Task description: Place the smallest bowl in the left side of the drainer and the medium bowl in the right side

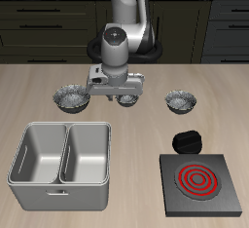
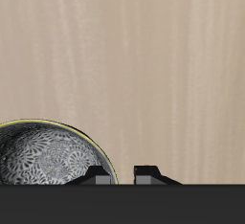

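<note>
Three bowls sit in a row behind the drainer (image 1: 60, 154), as the exterior view shows. The gripper (image 1: 118, 94) hangs just beside the smallest bowl (image 1: 127, 99), which peeks out at its foot; the medium bowl (image 1: 181, 100) lies well apart, beyond the smallest, and the largest bowl (image 1: 72, 97) on the other side. A stove (image 1: 199, 181) stands beside the drainer.

Wrist view: jaws spread, the smallest bowl's rim between them. That bowl (image 2: 43, 156) sits off to one side of the fingertips (image 2: 97, 178); its rim could get clipped.
</note>
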### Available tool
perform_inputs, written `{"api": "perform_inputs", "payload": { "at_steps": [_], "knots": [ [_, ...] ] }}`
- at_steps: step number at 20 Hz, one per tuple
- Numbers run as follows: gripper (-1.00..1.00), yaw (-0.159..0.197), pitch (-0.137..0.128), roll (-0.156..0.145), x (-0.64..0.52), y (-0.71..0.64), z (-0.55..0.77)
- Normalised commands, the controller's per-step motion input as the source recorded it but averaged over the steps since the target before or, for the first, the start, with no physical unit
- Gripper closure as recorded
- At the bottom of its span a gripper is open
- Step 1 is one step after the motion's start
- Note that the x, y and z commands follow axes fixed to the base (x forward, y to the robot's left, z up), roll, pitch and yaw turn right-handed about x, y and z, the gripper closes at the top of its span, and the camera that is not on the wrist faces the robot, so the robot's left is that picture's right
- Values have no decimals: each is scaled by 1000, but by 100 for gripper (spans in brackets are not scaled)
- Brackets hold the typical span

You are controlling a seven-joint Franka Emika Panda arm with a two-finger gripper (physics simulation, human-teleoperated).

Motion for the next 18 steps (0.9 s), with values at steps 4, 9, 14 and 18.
{"api": "perform_inputs", "payload": {
  "at_steps": [4, 9, 14, 18],
  "knots": [
    [100, -11, -9, -16, 16, -66, 149],
    [100, -4, -17, -34, 44, -87, 234],
    [100, -9, -31, -33, 4, -90, 418],
    [100, -12, -58, -6, -71, -42, 446]
  ]
}}
